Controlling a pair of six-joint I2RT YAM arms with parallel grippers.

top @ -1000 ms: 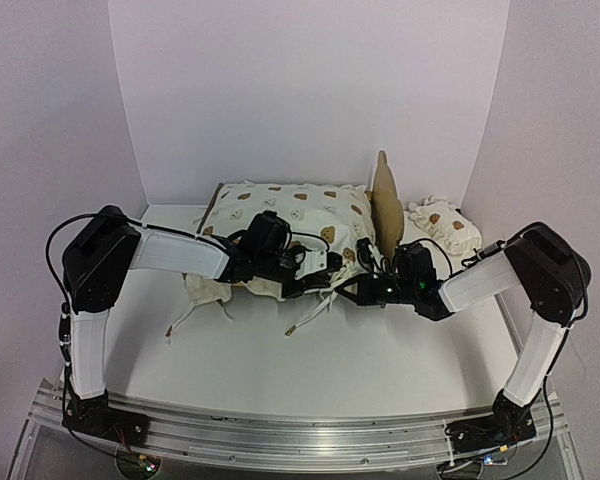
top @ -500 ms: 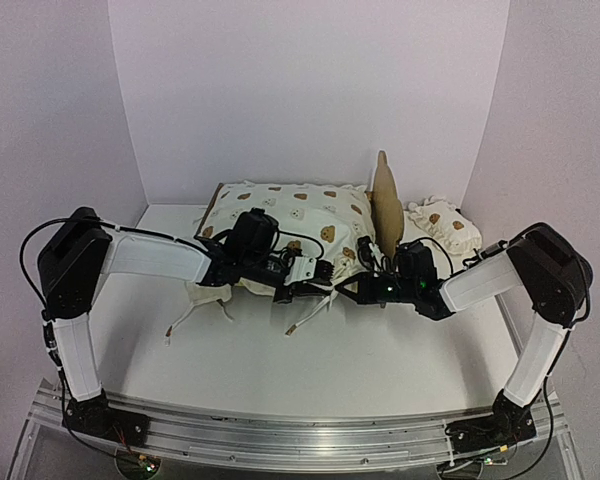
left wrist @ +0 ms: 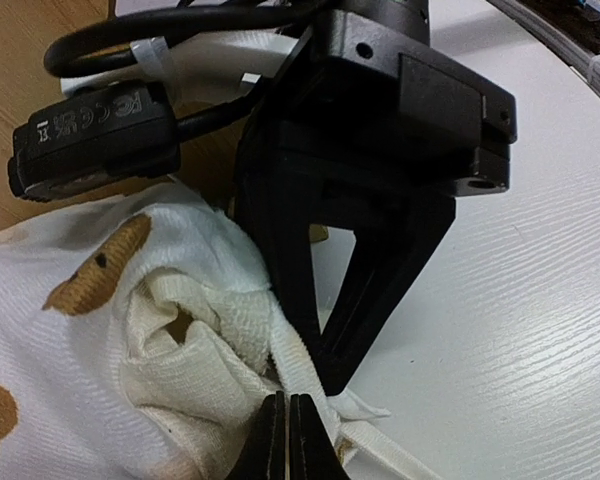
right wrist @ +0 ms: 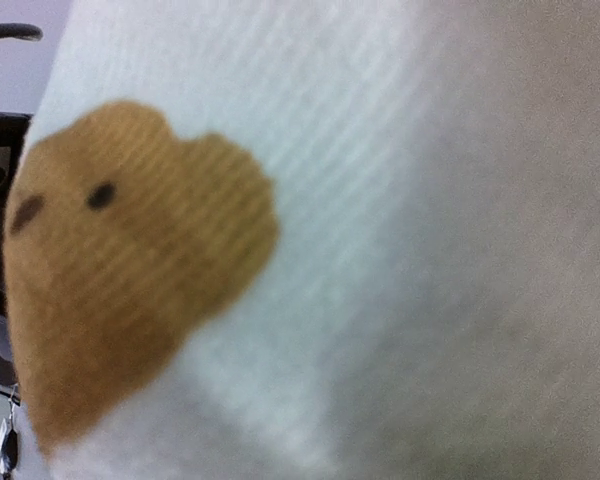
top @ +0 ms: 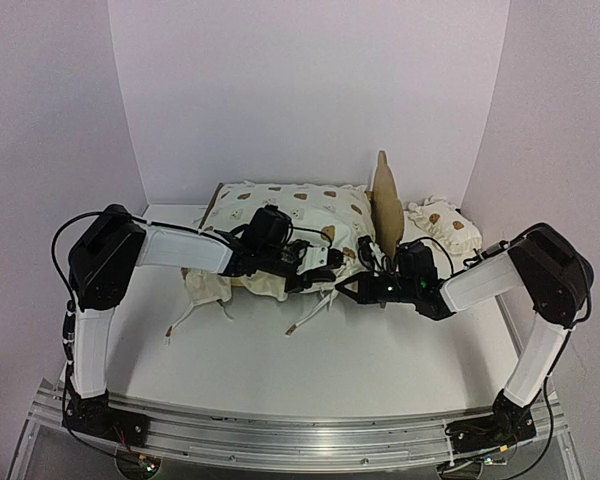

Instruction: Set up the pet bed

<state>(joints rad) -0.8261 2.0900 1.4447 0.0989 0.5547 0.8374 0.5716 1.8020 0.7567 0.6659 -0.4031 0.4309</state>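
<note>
Pet bed (top: 385,205) needs its cushion (top: 280,203) seated: your left tool (left wrist: 287,440) just pinched shut at the tie strings by its corner beside your right tool (left wrist: 328,366), already clamped there, ready for a two-handed pull.

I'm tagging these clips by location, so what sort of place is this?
Probably a robot test booth, not a home: plain white walls box in a white table, and two black-and-white robot arms are bolted to an aluminium rail at its near edge.

The white table (top: 400,365) in front of me carries the pet bed (top: 385,200) at its far middle, a small pillow (top: 442,222) just right of that, and loose tie strings (top: 184,318) trailing nearer, to the left.
</note>
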